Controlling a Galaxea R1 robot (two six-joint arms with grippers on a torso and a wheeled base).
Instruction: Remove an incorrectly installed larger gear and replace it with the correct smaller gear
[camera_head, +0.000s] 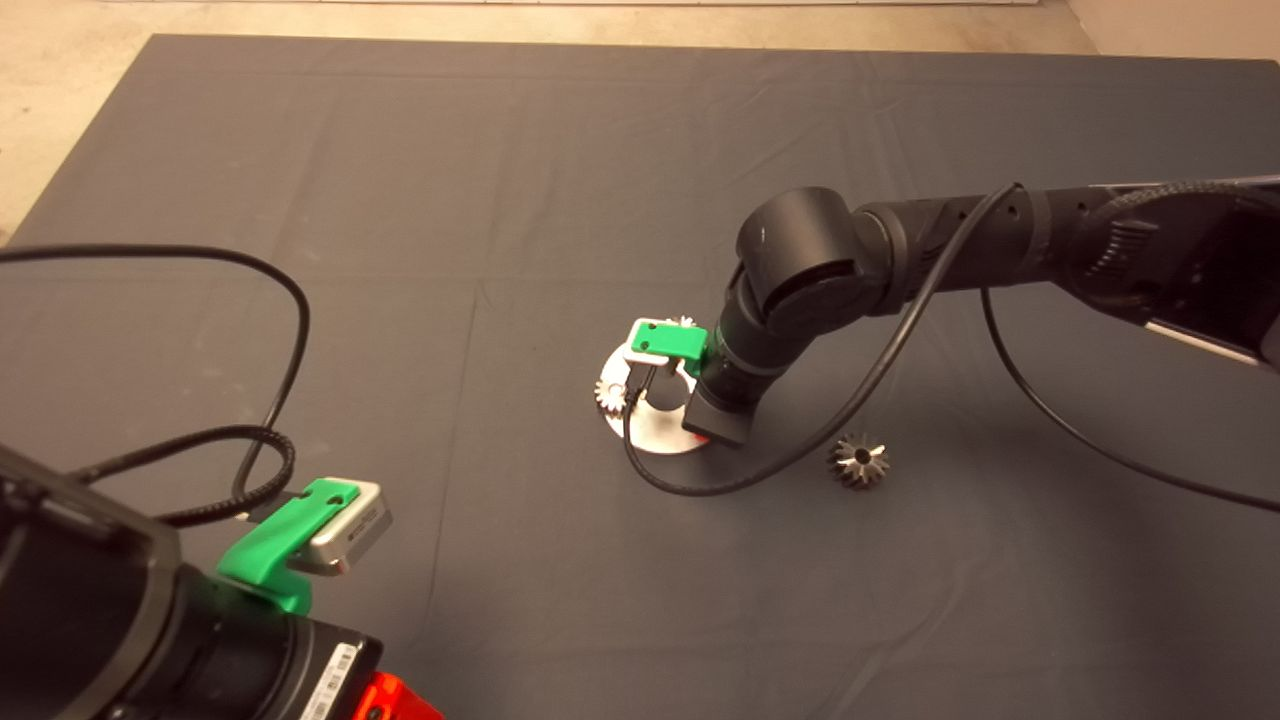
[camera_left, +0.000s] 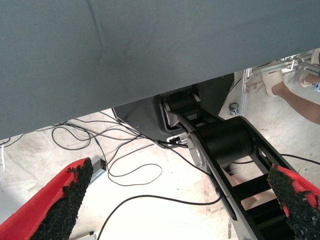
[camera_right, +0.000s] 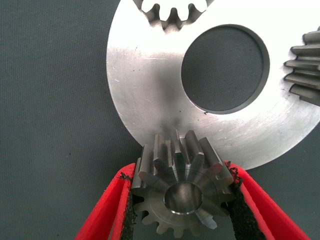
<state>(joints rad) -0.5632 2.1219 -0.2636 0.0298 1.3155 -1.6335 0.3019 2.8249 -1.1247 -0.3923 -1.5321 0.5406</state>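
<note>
My right gripper (camera_right: 181, 172) is shut on the smaller gear (camera_right: 182, 192), silvery with fine teeth and a centre hole. It holds the gear at the rim of a round steel plate (camera_right: 145, 80) with a big centre hole. Two more small gears (camera_right: 172, 12) (camera_right: 305, 67) sit at other points of the rim. In the head view the right arm hangs over the plate (camera_head: 655, 435) and hides the held gear. The larger gear (camera_head: 858, 462), dark with flaring teeth, lies on the mat to the right of the plate. My left gripper (camera_left: 181, 170) is parked open at the lower left.
The right arm's black cable (camera_head: 700, 488) loops over the mat between the plate and the larger gear. The left wrist view shows the mat's edge, floor cables (camera_left: 125, 175), the robot's base and a person's foot (camera_left: 280, 82).
</note>
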